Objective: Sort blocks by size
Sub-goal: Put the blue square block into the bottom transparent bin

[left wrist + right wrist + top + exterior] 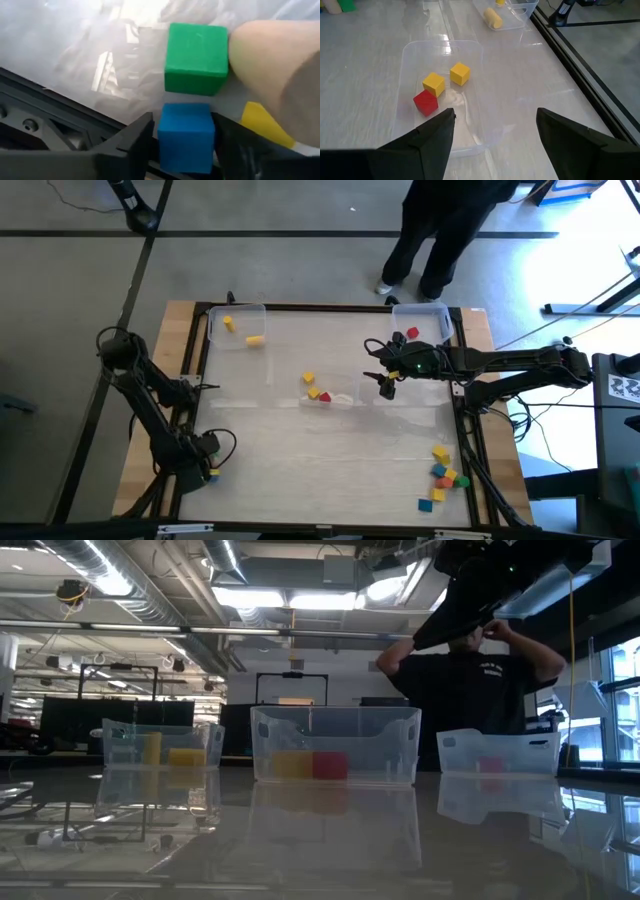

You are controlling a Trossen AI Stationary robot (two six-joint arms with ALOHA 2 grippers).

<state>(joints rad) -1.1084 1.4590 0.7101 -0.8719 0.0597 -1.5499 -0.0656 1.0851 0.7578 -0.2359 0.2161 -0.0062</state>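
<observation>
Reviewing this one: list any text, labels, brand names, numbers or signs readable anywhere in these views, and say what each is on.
No text can be read in any view.
Back of the person's dark shirt, low view: a small pale print, too blurred to read.
Black-and-white patterned tag at the right edge of the high view: a marker pattern, no letters legible.
Blocks and clear bins: no markings visible.

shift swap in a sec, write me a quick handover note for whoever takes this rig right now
Left gripper: low at the table's near left corner, fingers either side of a blue block, closing; grip not confirmed. A green block sits just beyond it.
Right gripper: open, empty, above the middle bin.
Done: middle bin holds two yellow blocks and a red block; left bin has yellow pieces; right bin a red one.
Left: the loose pile at the near right, plus the left-corner blocks.
</observation>
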